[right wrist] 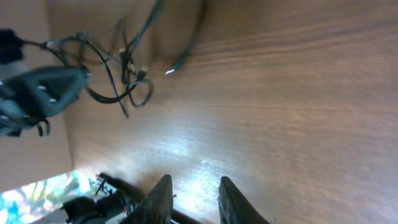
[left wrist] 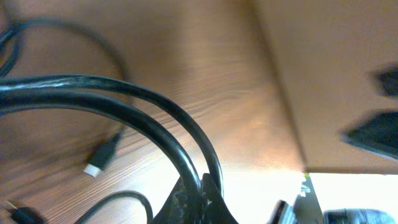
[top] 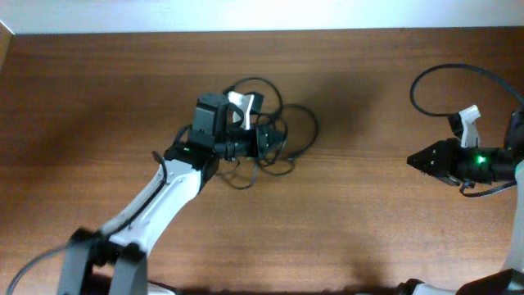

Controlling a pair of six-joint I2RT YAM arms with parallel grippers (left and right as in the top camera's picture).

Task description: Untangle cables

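The thin black cables [top: 282, 123] lie in a loose knot of loops a little behind the middle of the brown wood-grain table [top: 344, 229], and the left gripper [top: 274, 141] sits right in that knot at the end of its white and black arm, which reaches in from the near left corner. In the left wrist view, its dark fingers [left wrist: 189, 202] are pinched together on two of the black cords [left wrist: 155, 109], which rise side by side out of the clamp and arc away to the left. Beyond them a small plug with a pale tip [left wrist: 96, 165] rests on the wood, and another connector [left wrist: 18, 214] shows at the lower left edge, too blurred to make out. The right gripper [top: 412, 161] is well apart from the tangle, over bare wood near the right edge and pointing toward the middle. Its two black fingers [right wrist: 160, 199] stand spread with nothing between them, and from that wrist the knot [right wrist: 124, 74] shows far off with a loose plug end [right wrist: 169, 71] pointing out of it. A small green light [top: 477, 160] glows on the right arm, and a thicker black wire loop [top: 426, 78] curls behind it.
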